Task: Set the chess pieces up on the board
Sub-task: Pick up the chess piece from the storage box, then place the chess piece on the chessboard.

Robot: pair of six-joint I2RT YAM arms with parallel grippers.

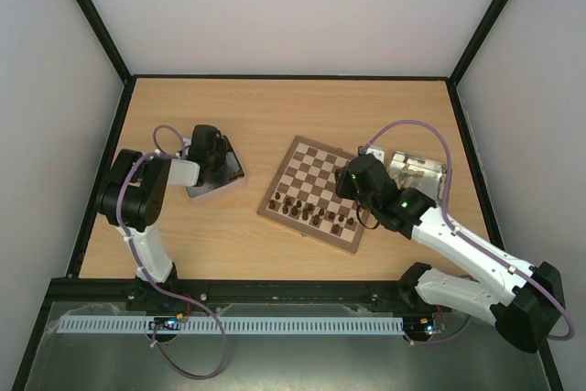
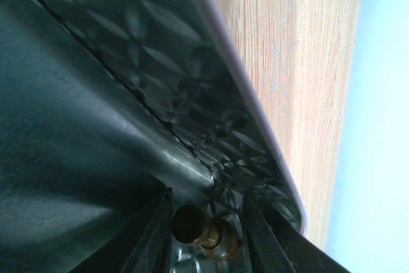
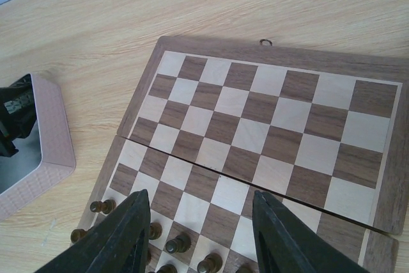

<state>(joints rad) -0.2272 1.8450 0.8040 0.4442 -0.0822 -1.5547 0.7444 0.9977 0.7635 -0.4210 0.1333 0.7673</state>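
Observation:
The board (image 1: 316, 180) lies mid-table, with several dark chess pieces (image 1: 316, 214) standing along its near rows. My left gripper (image 1: 209, 155) reaches down into the left tray (image 1: 229, 180). In the left wrist view its jaws (image 2: 206, 222) straddle a brown chess piece (image 2: 195, 225) lying on its side on the tray floor, with narrow gaps still showing on both sides. My right gripper (image 1: 352, 180) hovers over the board's right part. Its fingers (image 3: 199, 195) stand open and empty above the board (image 3: 268, 113), just beyond the standing pieces (image 3: 176, 244).
A second tray (image 1: 417, 169) sits right of the board, beside the right arm. The left tray's pale wall (image 3: 51, 139) is close to the board's left rim. Black frame posts and white walls enclose the wooden table (image 1: 275, 107).

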